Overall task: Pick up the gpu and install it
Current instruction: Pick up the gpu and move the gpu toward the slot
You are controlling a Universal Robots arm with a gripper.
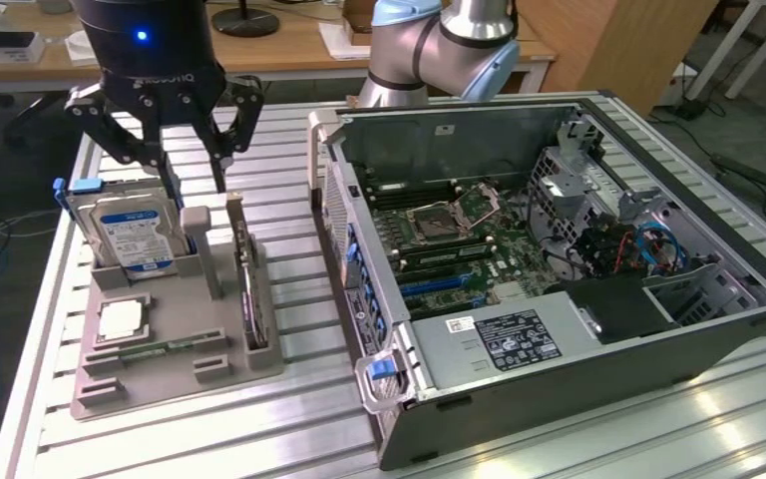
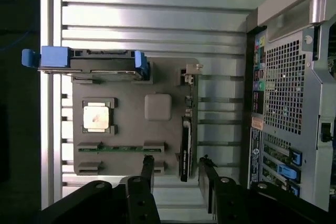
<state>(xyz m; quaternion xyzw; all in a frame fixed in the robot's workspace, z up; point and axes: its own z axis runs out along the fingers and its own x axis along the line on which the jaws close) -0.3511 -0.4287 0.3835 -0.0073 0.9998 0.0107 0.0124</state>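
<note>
Tool (image 1: pixel 194 172): you see it upper left, fingers spread, gripping nothing | gpu (image 1: pixel 252 289): on edge in grey holder (image 1: pixel 210 329), left of centre, uninstalled

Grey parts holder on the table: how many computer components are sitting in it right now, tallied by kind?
hard drive: 1
processor chip: 1
memory stick: 1
gpu: 1
Total: 4

one gpu (image 1: pixel 255 304), one hard drive (image 1: pixel 128 235), one processor (image 1: pixel 120 319), one case (image 1: pixel 596 391).
</note>
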